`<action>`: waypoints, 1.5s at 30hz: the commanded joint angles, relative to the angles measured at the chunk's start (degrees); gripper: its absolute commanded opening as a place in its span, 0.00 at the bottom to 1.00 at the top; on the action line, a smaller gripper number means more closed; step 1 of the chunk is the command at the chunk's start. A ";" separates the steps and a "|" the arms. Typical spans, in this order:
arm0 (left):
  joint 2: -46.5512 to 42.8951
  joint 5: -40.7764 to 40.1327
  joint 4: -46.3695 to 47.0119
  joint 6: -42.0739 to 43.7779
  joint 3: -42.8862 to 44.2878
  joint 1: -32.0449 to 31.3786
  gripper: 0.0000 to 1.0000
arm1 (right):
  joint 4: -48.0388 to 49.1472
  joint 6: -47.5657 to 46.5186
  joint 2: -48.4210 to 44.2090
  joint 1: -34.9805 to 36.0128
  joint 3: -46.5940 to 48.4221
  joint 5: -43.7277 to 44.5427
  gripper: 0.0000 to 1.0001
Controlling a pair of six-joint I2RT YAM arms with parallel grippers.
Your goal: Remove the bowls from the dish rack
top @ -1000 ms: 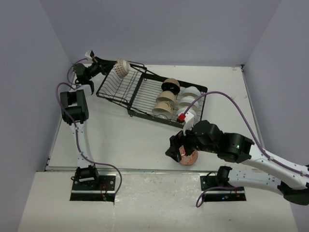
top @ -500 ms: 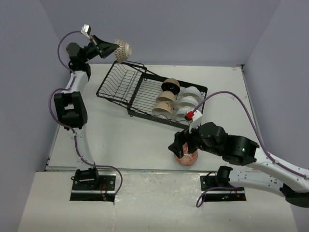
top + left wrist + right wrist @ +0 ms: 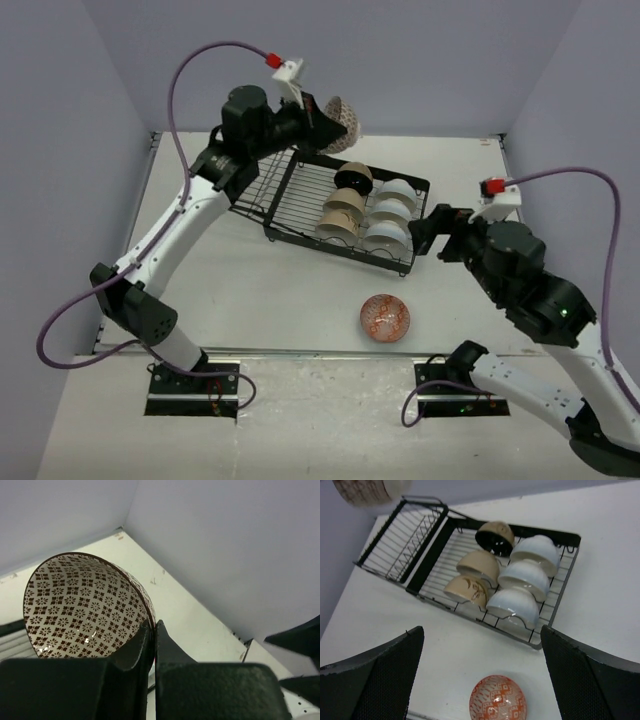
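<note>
The black wire dish rack [image 3: 300, 195] lies at the back of the table; it also shows in the right wrist view [image 3: 427, 555]. Several bowls stand in its right section: three white [image 3: 517, 577], two beige [image 3: 477, 565] and one black-inside [image 3: 495, 535]. My left gripper [image 3: 152, 625] is shut on the rim of a brown-patterned bowl [image 3: 82, 605], held high above the rack's back edge [image 3: 342, 122]. My right gripper [image 3: 425, 235] is open and empty, raised beside the rack's right end. An orange-patterned bowl [image 3: 385, 317] sits upright on the table near the front [image 3: 497, 700].
The table's front edge [image 3: 300, 350] runs just in front of the orange bowl. Grey walls close in the back and both sides. The left arm reaches across over the rack's left, tilted section [image 3: 255, 190].
My left arm has swung the patterned bowl up and to the right, from the rack's left end to above its back. My right gripper has moved away from the orange bowl and risen right.
</note>
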 commanded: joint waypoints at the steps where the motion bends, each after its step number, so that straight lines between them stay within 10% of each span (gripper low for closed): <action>1: -3.24 -21.17 -9.10 12.88 -2.85 -10.51 0.00 | -6.87 -1.14 -1.87 -0.89 8.91 11.91 0.99; 8: -3.95 -47.43 -13.68 20.52 -11.72 -33.83 0.00 | -20.87 0.79 -6.71 -0.98 20.42 22.57 0.99; 18: 4.20 -50.81 -14.12 27.39 -14.81 -52.39 0.00 | -31.26 3.43 -6.09 -0.89 20.80 23.91 0.99; 45: 14.59 -53.80 -14.74 21.24 -17.00 -60.31 0.00 | -33.10 4.13 -7.85 -0.89 16.92 22.67 0.99</action>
